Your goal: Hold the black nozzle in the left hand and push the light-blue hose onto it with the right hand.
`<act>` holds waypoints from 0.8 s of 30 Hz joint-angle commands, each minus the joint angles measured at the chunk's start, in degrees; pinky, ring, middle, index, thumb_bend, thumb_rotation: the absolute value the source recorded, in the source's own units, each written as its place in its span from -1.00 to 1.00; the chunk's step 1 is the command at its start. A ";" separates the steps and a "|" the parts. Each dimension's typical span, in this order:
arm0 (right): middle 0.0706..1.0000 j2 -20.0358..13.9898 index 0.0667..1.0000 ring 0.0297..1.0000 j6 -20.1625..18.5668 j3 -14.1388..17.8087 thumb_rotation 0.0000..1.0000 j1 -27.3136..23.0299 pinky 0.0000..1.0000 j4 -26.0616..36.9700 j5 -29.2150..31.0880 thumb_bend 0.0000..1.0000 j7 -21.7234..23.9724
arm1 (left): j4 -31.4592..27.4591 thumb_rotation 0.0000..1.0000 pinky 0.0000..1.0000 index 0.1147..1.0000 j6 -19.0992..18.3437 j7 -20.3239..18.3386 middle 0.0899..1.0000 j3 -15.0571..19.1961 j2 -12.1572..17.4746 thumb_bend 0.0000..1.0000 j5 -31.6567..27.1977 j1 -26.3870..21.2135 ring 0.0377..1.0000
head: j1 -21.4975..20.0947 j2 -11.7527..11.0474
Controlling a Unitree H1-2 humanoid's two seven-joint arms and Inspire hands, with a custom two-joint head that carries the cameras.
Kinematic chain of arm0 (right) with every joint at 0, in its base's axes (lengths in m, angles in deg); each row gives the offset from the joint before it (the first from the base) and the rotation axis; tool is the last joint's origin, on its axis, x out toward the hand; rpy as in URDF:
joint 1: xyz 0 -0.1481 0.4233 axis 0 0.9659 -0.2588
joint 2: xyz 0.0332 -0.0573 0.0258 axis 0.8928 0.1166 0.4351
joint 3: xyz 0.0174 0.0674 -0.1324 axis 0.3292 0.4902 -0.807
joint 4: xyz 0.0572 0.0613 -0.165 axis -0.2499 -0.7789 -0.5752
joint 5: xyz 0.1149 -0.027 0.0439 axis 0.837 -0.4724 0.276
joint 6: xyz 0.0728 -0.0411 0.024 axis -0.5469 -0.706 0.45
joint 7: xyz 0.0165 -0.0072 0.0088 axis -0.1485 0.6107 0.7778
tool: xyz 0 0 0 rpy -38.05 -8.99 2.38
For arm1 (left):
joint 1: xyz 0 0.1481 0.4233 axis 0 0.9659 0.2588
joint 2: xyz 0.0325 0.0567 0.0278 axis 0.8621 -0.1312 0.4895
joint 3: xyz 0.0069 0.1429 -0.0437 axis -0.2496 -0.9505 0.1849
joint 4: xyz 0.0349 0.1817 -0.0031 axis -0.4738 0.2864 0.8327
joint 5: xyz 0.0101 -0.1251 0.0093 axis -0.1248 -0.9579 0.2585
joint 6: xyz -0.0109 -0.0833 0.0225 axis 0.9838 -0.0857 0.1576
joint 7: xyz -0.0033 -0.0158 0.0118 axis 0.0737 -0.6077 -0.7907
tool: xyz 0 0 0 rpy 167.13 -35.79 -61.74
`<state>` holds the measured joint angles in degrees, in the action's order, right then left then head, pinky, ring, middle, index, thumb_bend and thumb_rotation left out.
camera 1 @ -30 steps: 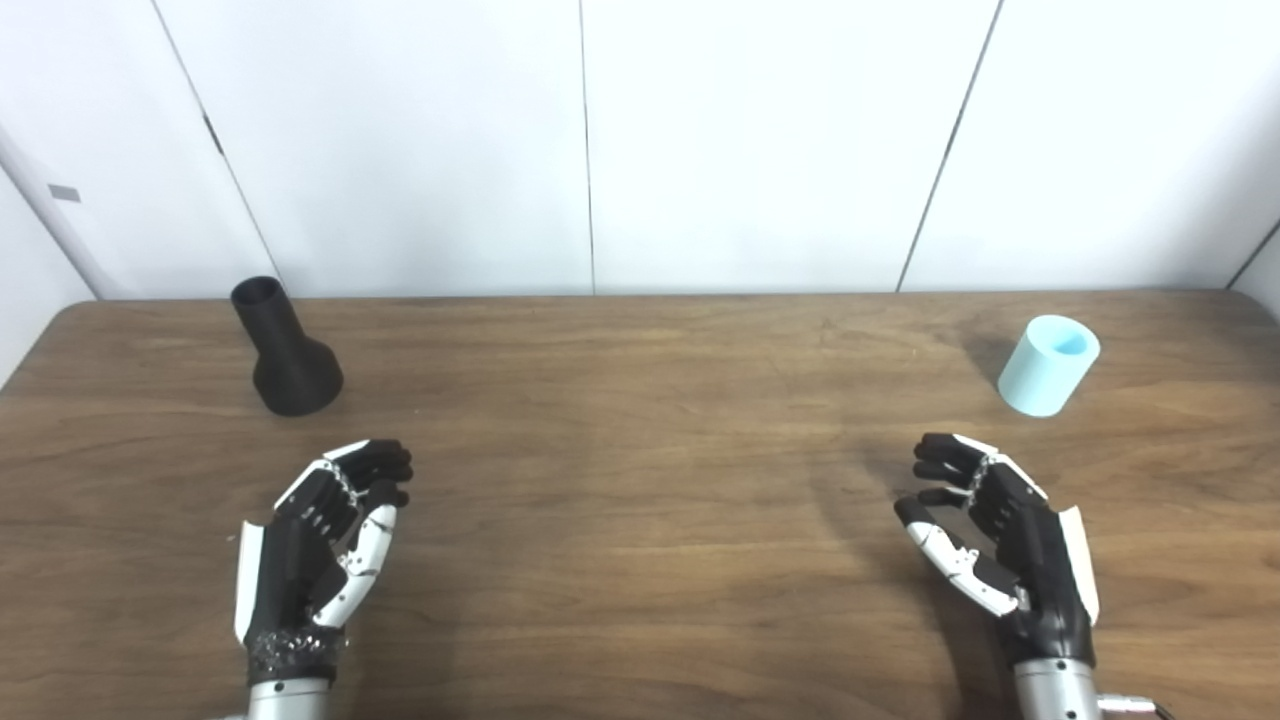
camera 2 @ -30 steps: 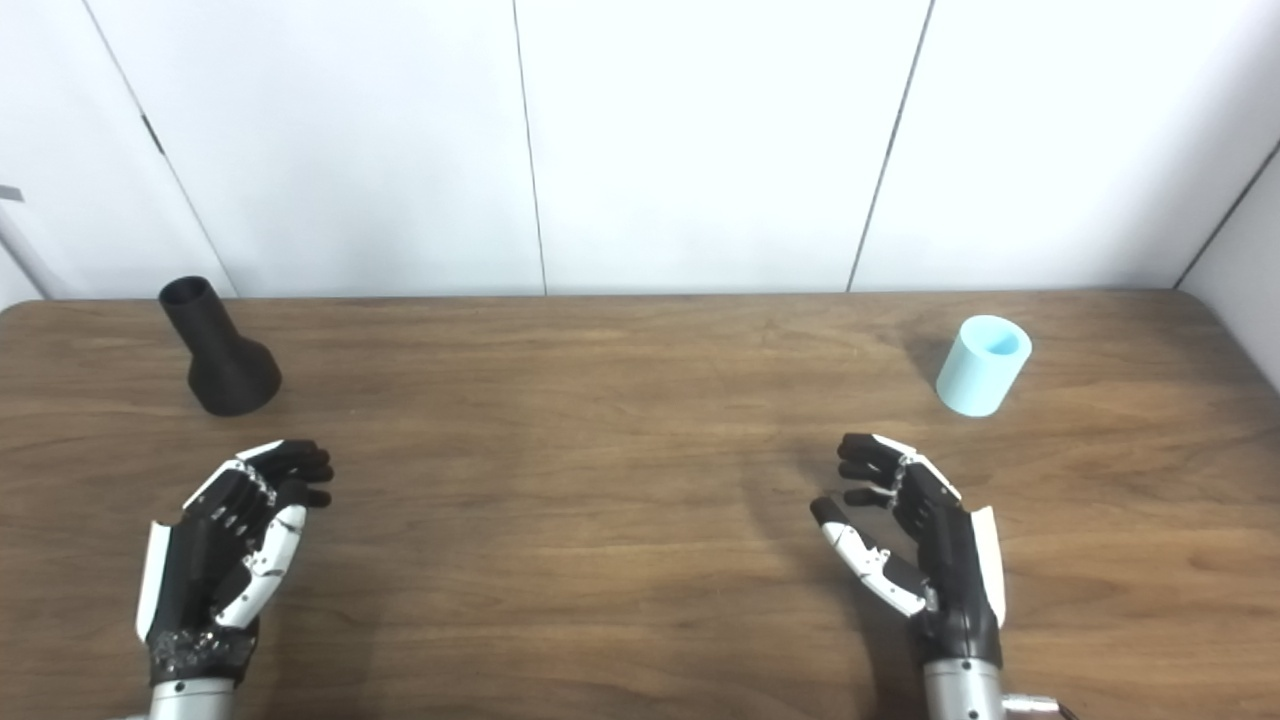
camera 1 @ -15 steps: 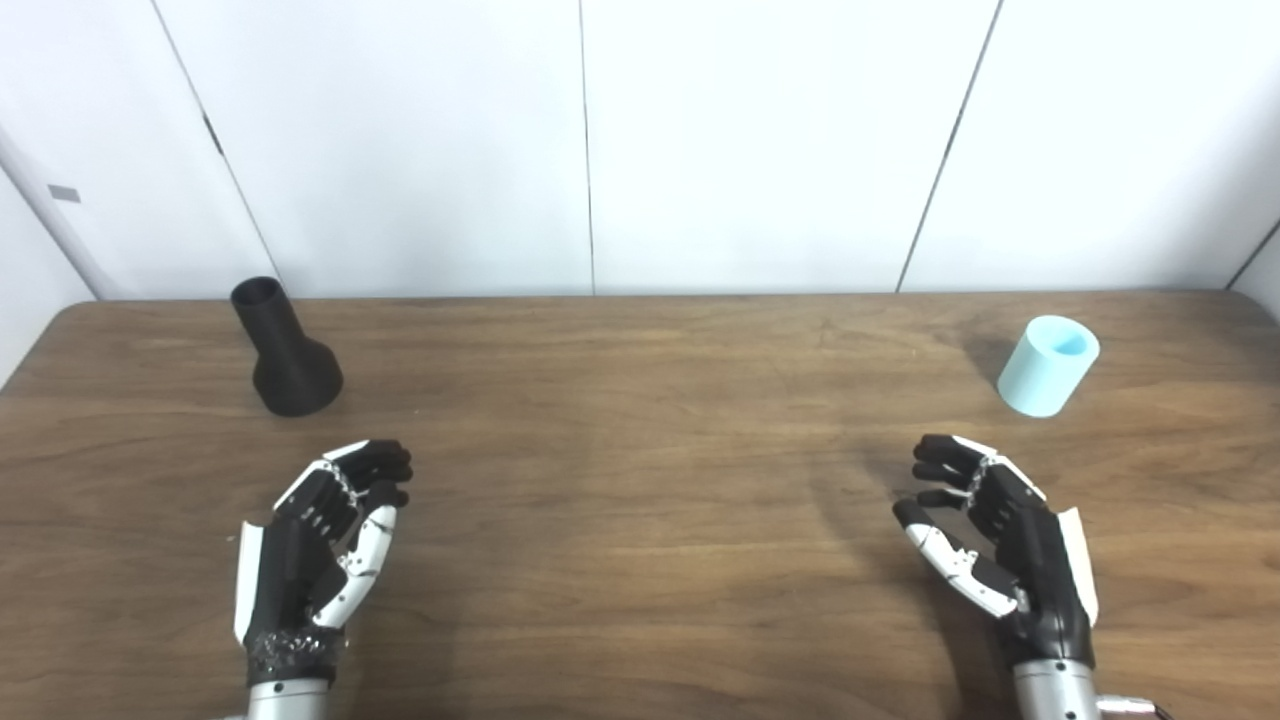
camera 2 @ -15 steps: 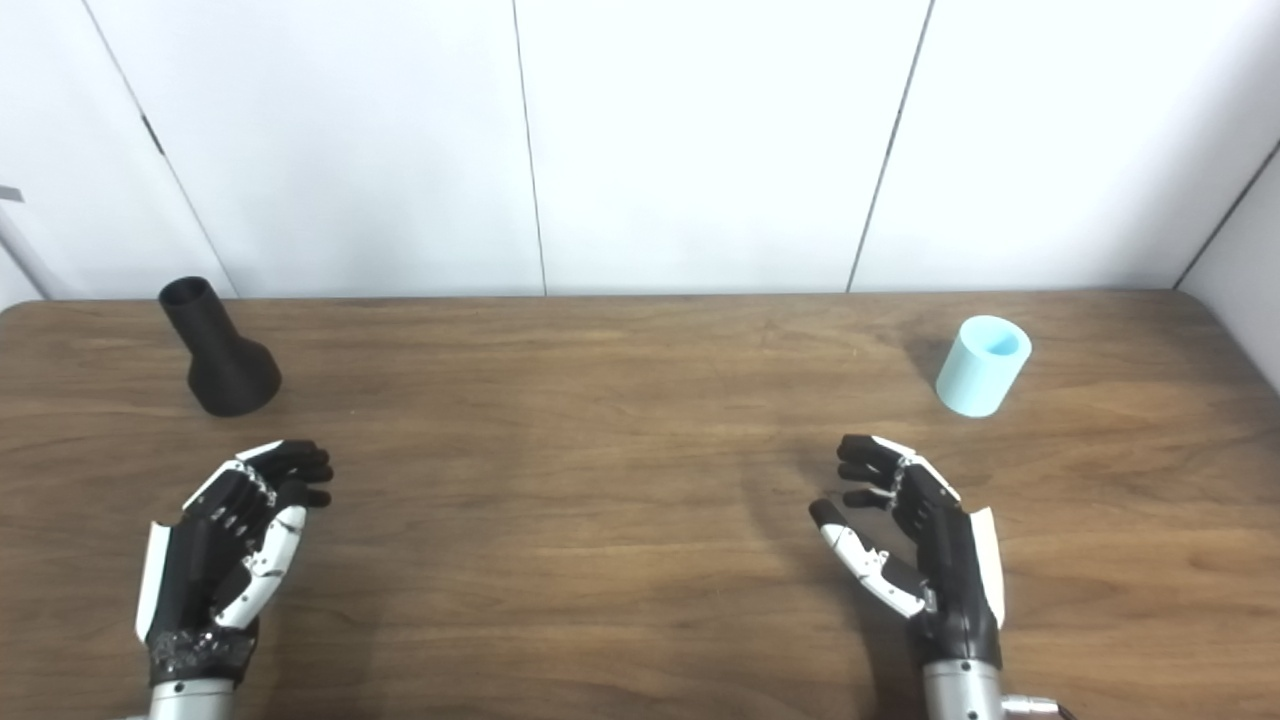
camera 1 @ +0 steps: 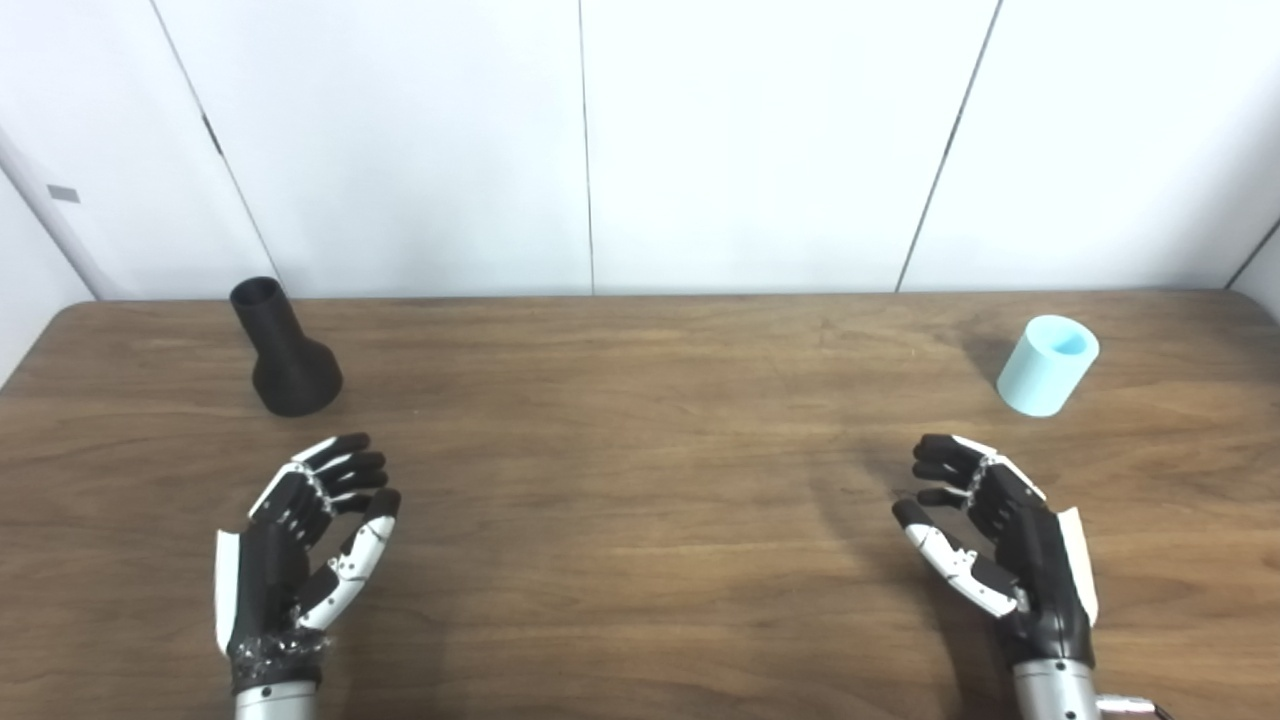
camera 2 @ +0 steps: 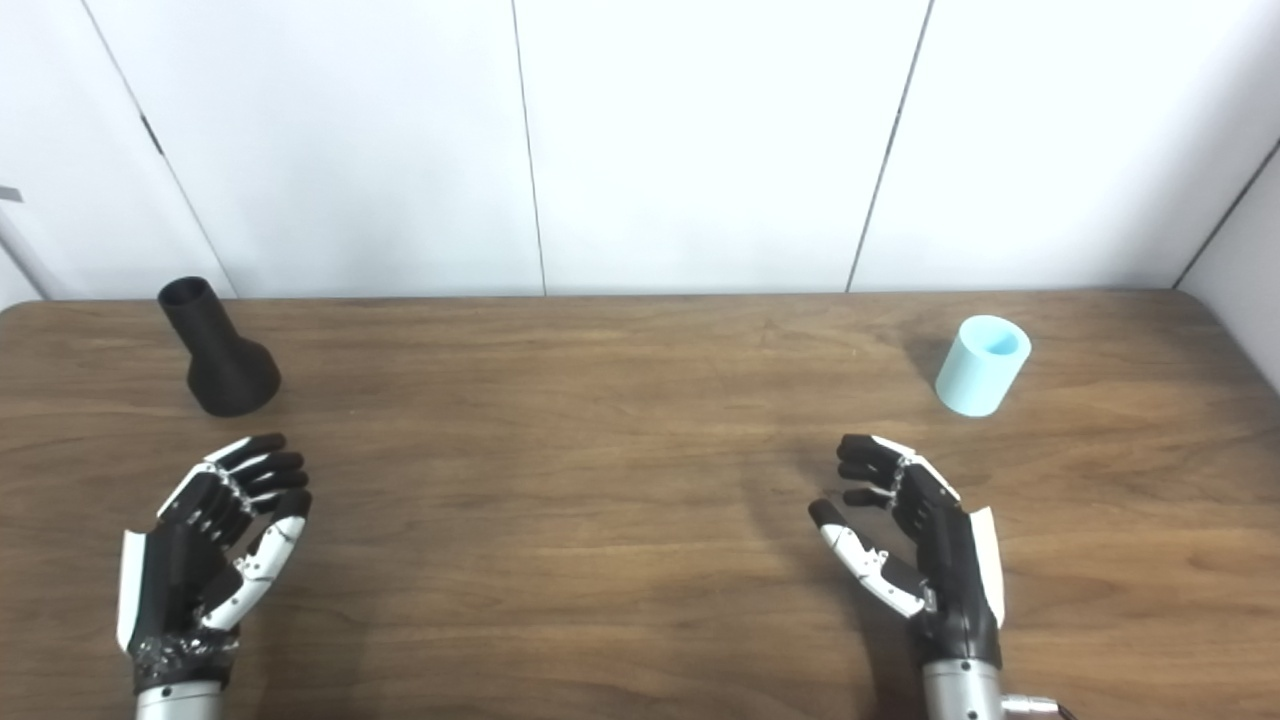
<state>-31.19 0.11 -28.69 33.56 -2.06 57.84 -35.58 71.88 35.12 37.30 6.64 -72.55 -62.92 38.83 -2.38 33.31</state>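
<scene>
The black nozzle [camera 1: 285, 352] stands upright on the far left of the wooden tabletop [camera 1: 640, 480], close to its back edge. It has a wide, rounded base that narrows into a straight tubular neck, and the neck ends in an open round mouth facing up. Its surface is matte and dark all over.

The light-blue hose [camera 1: 1047, 365] is a short, stubby cylinder standing on end on the far right of the tabletop, well apart from the nozzle. Its top is open and shows a hollow inside of the same pale colour.

My left robot hand [camera 1: 300, 545] hovers near the front edge, nearer to me than the nozzle and apart from it, with the fingers spread and nothing in its grasp. My right robot hand [camera 1: 990, 540] hangs on the right side, nearer to me than the hose and not touching it, fingers loosely curled but parted, holding nothing.
</scene>
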 commanded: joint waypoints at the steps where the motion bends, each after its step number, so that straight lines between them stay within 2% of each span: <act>1: 0.35 -0.32 0.30 0.36 1.79 0.38 -0.62 -0.40 0.17 0.56 0.67 -0.41 -0.15 | -1.40 -0.33 0.31 0.46 -1.88 1.58 0.31 1.14 0.58 0.39 2.38 1.55 0.35 | 0.33 -0.05; 3: 0.35 -0.41 0.30 0.36 1.60 0.41 -0.66 -0.34 0.17 0.72 0.89 -0.42 -0.06 | -3.20 -0.25 0.34 0.50 -4.39 1.34 0.36 1.71 1.00 0.47 2.69 1.41 0.38 | 0.57 -0.13; 6: 0.36 -0.85 0.30 0.36 2.01 0.54 -0.86 -0.26 0.19 0.43 1.23 -0.46 0.07 | -6.29 -0.24 0.43 0.59 -9.72 0.15 0.44 2.55 2.29 0.55 2.63 1.17 0.49 | 1.58 0.00; 9: 0.35 -1.26 0.30 0.35 2.16 0.73 -0.92 -0.23 0.18 0.24 1.86 -0.47 0.28 | -8.72 -0.29 0.52 0.63 -15.44 -0.37 0.49 3.75 3.99 0.61 3.93 0.86 0.56 | 2.82 -0.13; 11: 0.34 -1.76 0.29 0.34 2.70 0.97 -0.95 -0.32 0.18 -0.23 1.91 -0.47 0.35 | -9.55 -0.29 0.55 0.64 -17.78 -0.66 0.51 4.19 5.32 0.65 5.12 0.57 0.56 | 3.43 -0.16; 13: 0.34 -2.16 0.29 0.34 3.12 1.23 -0.99 -0.48 0.18 -0.75 2.24 -0.48 0.45 | -9.66 -0.29 0.57 0.67 -18.95 -0.79 0.53 4.57 6.33 0.65 5.11 0.23 0.57 | 3.75 -0.19; 19: 0.35 -3.56 0.30 0.35 4.41 2.06 -0.99 -1.00 0.17 -2.76 3.53 -0.45 0.97 | -8.84 -0.40 0.42 0.63 -22.09 0.76 0.49 6.29 7.78 0.61 6.02 -1.57 0.50 | 7.52 -0.06; 24: 0.38 -4.73 0.34 0.39 4.96 2.74 -1.00 -1.20 0.21 -3.89 3.64 -0.47 1.07 | -5.28 -0.48 0.62 0.71 -21.73 1.24 0.60 7.47 8.37 0.51 4.95 -2.69 0.63 | 10.13 -0.45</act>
<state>-35.05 2.74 -26.67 32.14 -4.77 61.12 -34.52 66.46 12.26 37.37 13.48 -65.56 -57.99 37.36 7.73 32.78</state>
